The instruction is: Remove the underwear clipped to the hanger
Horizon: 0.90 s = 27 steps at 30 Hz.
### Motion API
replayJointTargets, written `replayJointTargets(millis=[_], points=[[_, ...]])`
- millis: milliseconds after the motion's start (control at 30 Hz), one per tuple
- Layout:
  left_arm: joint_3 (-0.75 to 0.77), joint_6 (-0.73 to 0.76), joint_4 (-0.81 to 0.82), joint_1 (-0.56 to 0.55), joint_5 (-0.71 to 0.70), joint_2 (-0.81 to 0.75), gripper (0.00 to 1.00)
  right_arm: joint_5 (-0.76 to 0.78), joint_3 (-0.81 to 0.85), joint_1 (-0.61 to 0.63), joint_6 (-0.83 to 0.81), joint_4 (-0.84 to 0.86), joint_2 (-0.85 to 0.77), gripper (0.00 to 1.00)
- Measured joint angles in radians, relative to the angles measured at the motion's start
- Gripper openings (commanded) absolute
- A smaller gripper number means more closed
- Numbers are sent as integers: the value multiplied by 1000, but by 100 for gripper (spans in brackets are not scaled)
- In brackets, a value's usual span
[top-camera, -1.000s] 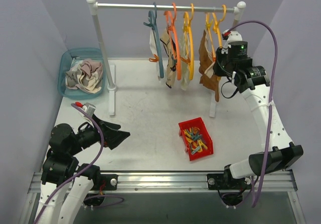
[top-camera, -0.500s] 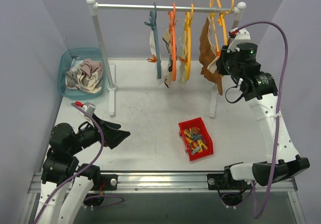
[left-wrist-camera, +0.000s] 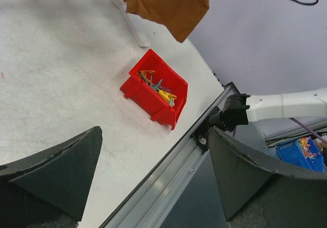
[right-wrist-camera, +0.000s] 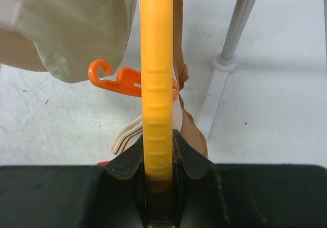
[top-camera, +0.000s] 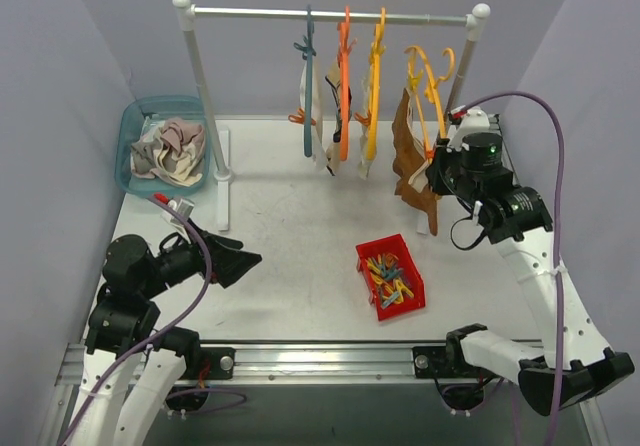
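right gripper (right-wrist-camera: 157,154) pinching yellow hanger (right-wrist-camera: 156,74) | brown underwear (top-camera: 408,161) hanging just beside | left gripper (left-wrist-camera: 153,177) spread, well apart

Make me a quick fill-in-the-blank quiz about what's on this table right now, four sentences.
The hanger gripped by the right end effector is ___. The underwear hanging from it is ___. The bin holding clothespins is ___. The left end effector is not shut but ___.
Missing words: yellow, brown, red, open.

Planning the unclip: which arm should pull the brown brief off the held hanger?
Left, probably. The left gripper is open and free, though farther away; the right gripper is shut on the yellow hanger carrying the brown brief.
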Motion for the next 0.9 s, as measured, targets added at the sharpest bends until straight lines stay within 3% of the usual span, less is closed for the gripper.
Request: replayJointTargets(millis=[367, 633, 900], points=[[62, 1, 42, 0, -2, 80, 94, 12, -138, 34, 124, -103, -340, 0], [68, 0, 43, 0, -32, 81, 94, -188, -270, 40, 296, -289, -655, 0], [69, -10, 40, 0, -48, 68, 94, -472, -318, 40, 402, -378, -771, 0]])
